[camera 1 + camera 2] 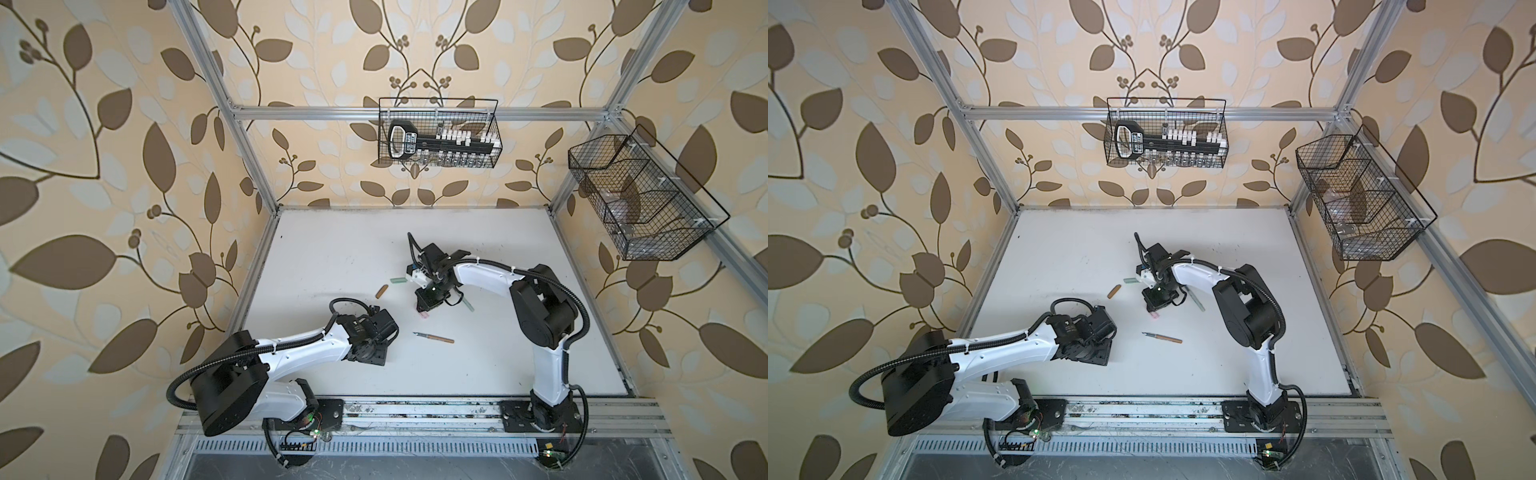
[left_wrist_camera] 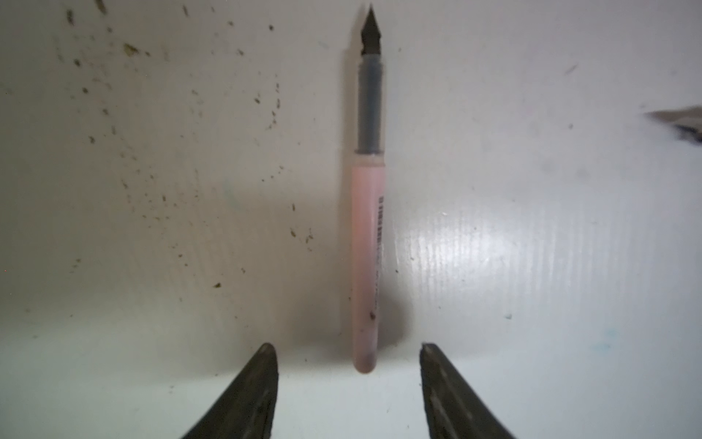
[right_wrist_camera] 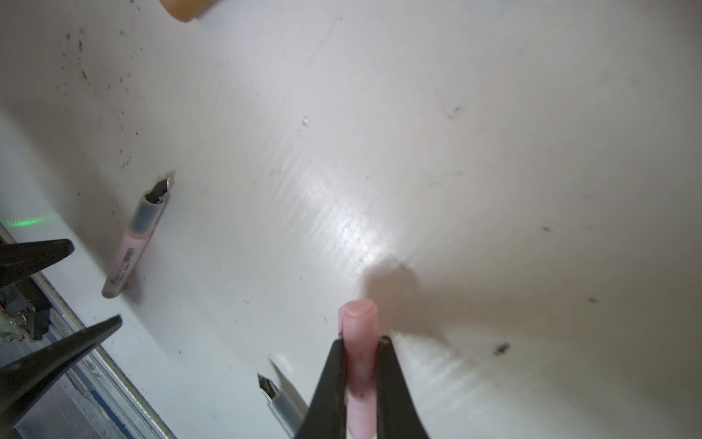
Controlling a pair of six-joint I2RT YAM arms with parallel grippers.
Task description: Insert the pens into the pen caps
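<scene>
Pink pen point(image 2: 366, 247) lies flat on the bench point(image 2: 532, 228), its rear end between the jaws of the half-open, empty left tool point(image 2: 346, 347). Right tool point(image 3: 361, 340) is clamped on the pink cap point(image 3: 359, 315). By my judgement no pen is capped yet. Tan pen point(image 1: 435, 338), tan cap point(image 1: 381, 291), green cap point(image 1: 400, 280) and green pen point(image 1: 468, 304) lie apart, so all three pairings remain.

The left arm point(image 1: 299, 350) and right arm point(image 1: 484, 276) have glossy white shells on their long links and chunky black housings at the joints. The fingers point(image 2: 247, 395) are matt black blades tapering to blunt tips. Behind the fingers, ribbed black hoses point(image 1: 170, 388) run along each arm, strapped on with white ties point(image 1: 275, 347). Farthest from the fingers sit black base plates point(image 1: 329, 409) and small green lights point(image 1: 316, 433).
</scene>
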